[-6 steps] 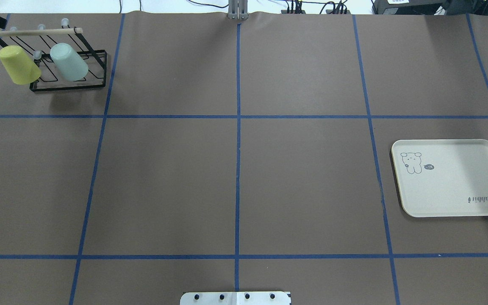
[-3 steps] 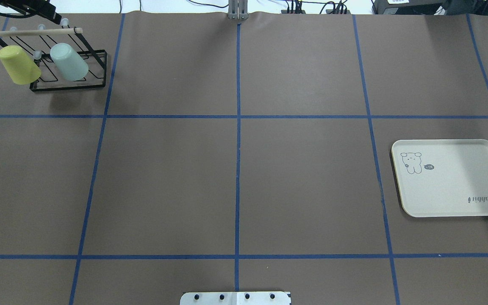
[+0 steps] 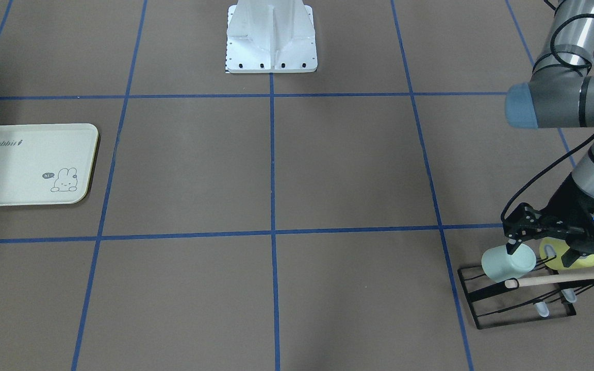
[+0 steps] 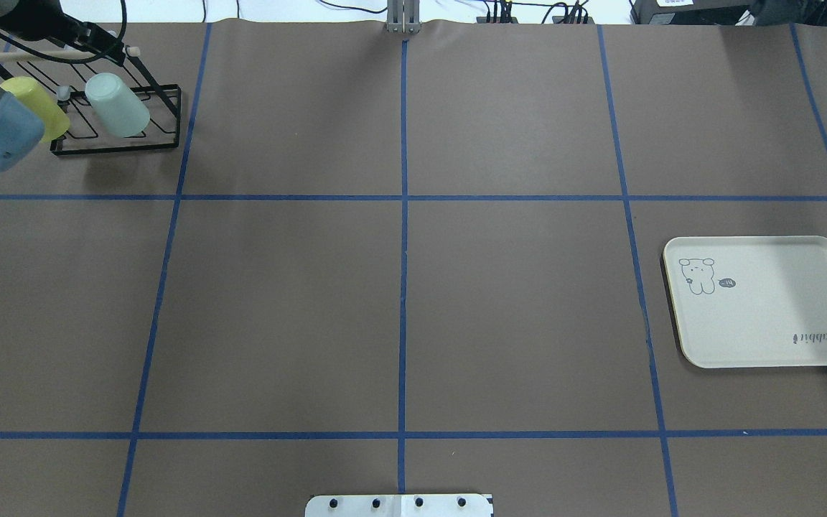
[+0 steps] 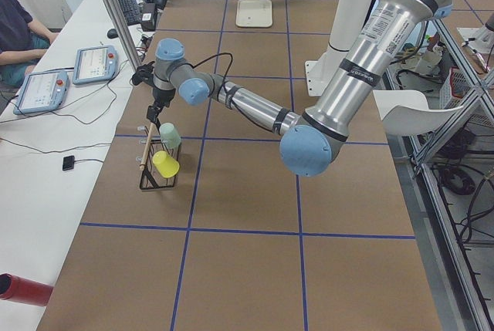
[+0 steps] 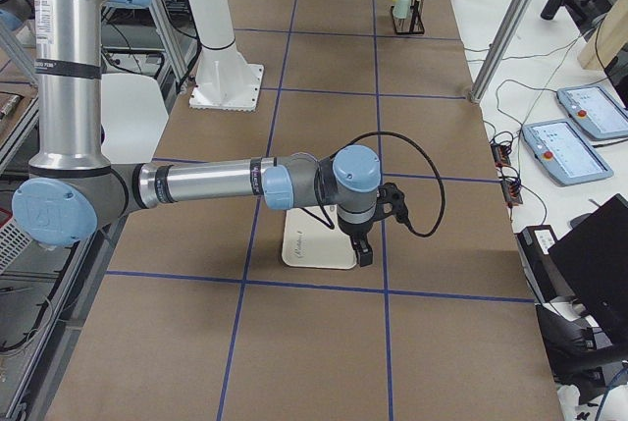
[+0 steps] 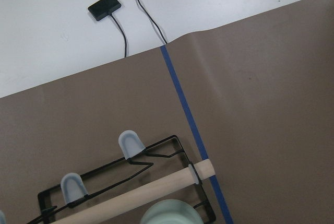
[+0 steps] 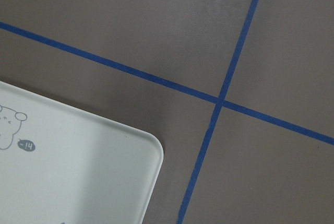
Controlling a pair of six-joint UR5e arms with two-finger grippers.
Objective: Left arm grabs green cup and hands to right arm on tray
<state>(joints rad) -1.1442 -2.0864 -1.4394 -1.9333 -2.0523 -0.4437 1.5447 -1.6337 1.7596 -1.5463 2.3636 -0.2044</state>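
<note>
The pale mint-green cup [image 4: 118, 106] hangs upside down on the black wire rack [image 4: 115, 147] at the table's far left, next to a yellow-green cup [image 4: 51, 108]. My left gripper [image 4: 113, 52] hovers just above and behind the green cup [image 3: 506, 264]. In the front-facing view the left gripper [image 3: 539, 252] looks open, and one finger [image 3: 510, 246] hangs over the cup's base. The left wrist view shows only the cup's edge [image 7: 169, 214] under the rack's wooden bar. My right gripper [image 6: 363, 249] hangs over the cream tray [image 4: 765, 309]; it is open.
The rack's wooden bar [image 3: 560, 278] and capped prongs [image 7: 130, 143] stand close around the cups. The robot's base plate [image 4: 399, 505] is at the near middle edge. Blue tape lines divide the brown table. Cables and tablets lie beyond the far edge.
My left arm has come in from the left edge and its gripper has moved right over the rack to the green cup. The cups and tray have not moved.
</note>
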